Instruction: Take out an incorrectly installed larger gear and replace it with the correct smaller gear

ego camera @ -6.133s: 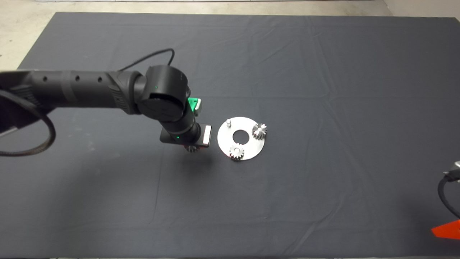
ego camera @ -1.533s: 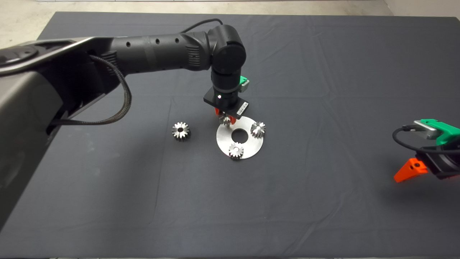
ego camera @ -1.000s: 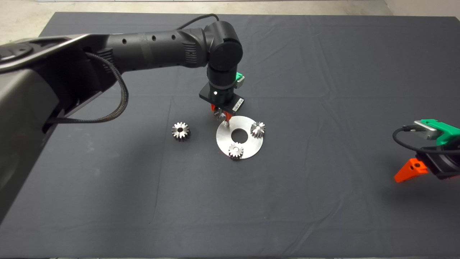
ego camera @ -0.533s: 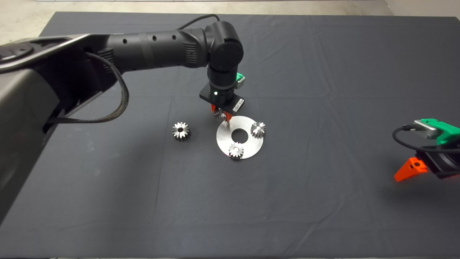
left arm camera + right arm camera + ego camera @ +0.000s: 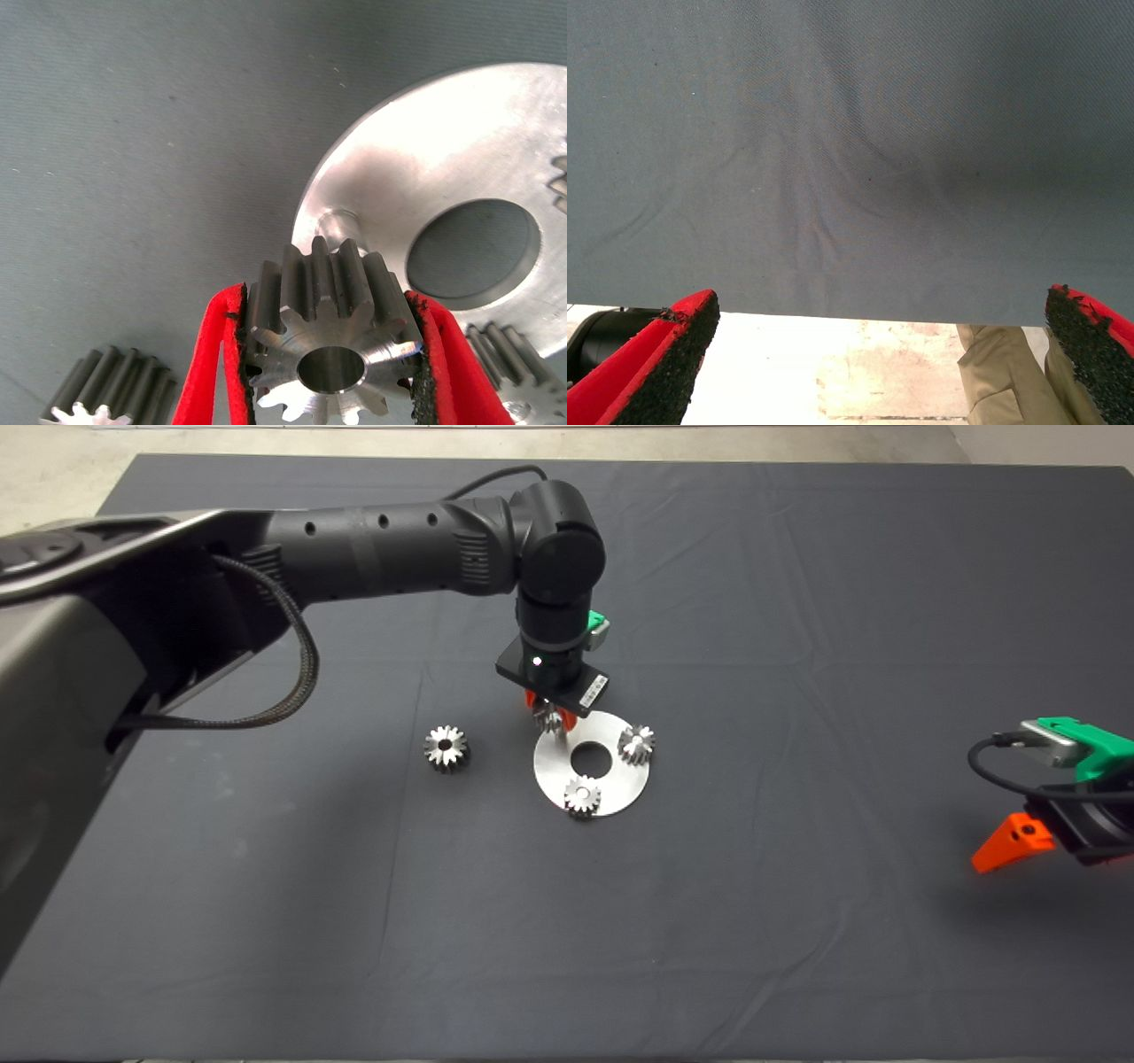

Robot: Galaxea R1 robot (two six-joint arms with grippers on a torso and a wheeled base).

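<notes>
My left gripper [image 5: 548,715] is shut on a smaller gear [image 5: 332,352], a shiny steel gear with a centre hole. It holds the gear just above the bare peg [image 5: 335,227] at the far-left edge of the round steel plate [image 5: 611,779]. Two other small gears [image 5: 636,743] [image 5: 582,794] sit on the plate's pegs. The larger gear [image 5: 446,747] lies on the mat to the left of the plate, and its edge shows in the left wrist view [image 5: 111,394]. My right gripper [image 5: 1028,838] is open and empty at the right edge.
The plate has a large centre hole [image 5: 590,759]. The dark mat [image 5: 797,646] lies wrinkled around the plate. In the right wrist view, the mat's edge, pale floor and a person's trouser leg [image 5: 1001,372] show beyond the fingers.
My left gripper, still holding the smaller gear, has shifted slightly right and lower toward the bare peg. The larger gear, put down earlier, and the right arm have not moved.
</notes>
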